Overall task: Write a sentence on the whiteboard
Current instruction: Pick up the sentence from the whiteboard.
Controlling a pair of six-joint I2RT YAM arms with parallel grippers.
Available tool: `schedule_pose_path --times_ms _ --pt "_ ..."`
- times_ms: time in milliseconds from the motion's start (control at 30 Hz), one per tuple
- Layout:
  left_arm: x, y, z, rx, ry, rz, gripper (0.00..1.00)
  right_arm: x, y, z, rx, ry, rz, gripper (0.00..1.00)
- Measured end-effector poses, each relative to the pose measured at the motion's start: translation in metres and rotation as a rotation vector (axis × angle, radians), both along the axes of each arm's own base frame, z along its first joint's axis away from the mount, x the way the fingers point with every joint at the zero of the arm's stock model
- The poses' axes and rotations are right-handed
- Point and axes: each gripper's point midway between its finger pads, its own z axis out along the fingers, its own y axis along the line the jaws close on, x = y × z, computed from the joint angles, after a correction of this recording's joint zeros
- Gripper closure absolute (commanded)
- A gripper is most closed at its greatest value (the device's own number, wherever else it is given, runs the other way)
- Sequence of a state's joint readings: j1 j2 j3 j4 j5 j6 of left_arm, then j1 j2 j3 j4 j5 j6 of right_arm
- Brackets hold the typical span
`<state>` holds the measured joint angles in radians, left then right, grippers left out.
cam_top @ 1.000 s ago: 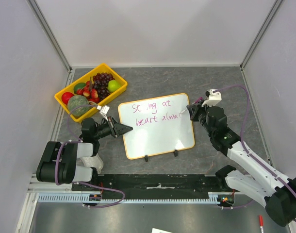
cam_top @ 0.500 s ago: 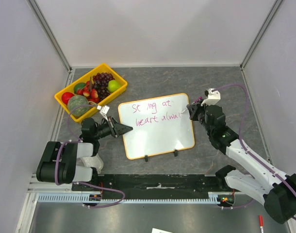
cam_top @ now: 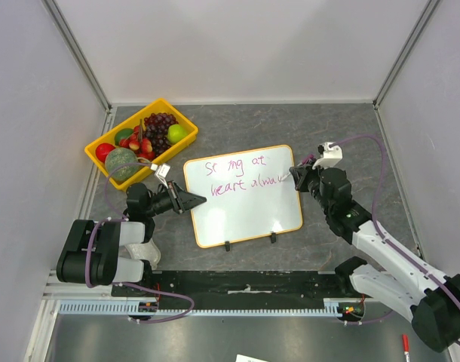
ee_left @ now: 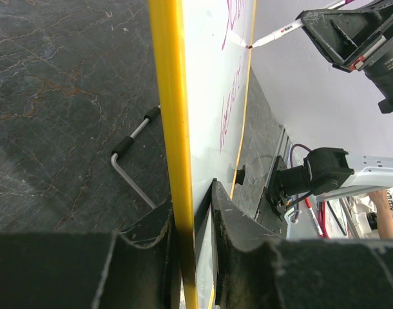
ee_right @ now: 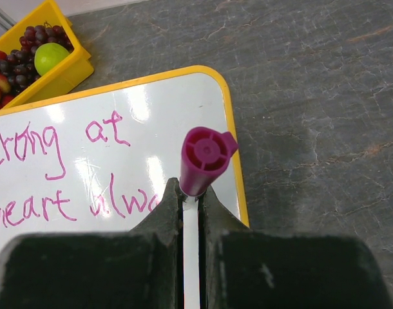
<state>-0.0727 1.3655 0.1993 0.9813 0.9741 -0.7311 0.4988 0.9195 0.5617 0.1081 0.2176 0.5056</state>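
Whiteboard: the whiteboard (cam_top: pixel 243 196) lies about the middle of the desk (cam_top: pixel 343 136), a bit skewed to its edges, with its two black clip feet (cam_top: pixel 227 246) on the side toward the desk's near edge.
Sentence: the sentence (cam_top: pixel 237 173) runs in two magenta lines across the board's far half. From the right wrist it reads "...trong at" over "heart alwa", and the last letters are hidden behind the marker.
Left claw: the left claw (ee_left: pixel 193 199) is grasping the whiteboard's left edge. One finger sits on either side of the orange-yellow frame.
Right claw: the right claw (ee_right: pixel 191 193) is clenched on the marker (ee_right: pixel 205 159), with the white barrel pinched between the fingers.
Marker: its magenta end pokes out behind the fingers, just off the board's right edge. From the left wrist its tip looks to be right at the board surface, close to the right frame.
Fruit tray: the yellow fruit tray (cam_top: pixel 183 113) stands toward the desk's far left corner, apart from the board, holding grapes, a green apple and red fruit.
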Motion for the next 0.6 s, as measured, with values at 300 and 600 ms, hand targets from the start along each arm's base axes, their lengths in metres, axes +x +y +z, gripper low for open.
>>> schedule_pose_path --times_ms 300,600 --pt "0.000 0.000 0.000 0.000 0.000 0.000 0.98 -0.007 0.002 -0.006 0.016 0.008 0.026 1.00" --pt "0.000 0.000 0.000 0.000 0.000 0.000 0.98 -0.014 0.007 -0.012 0.043 0.027 0.057 1.00"
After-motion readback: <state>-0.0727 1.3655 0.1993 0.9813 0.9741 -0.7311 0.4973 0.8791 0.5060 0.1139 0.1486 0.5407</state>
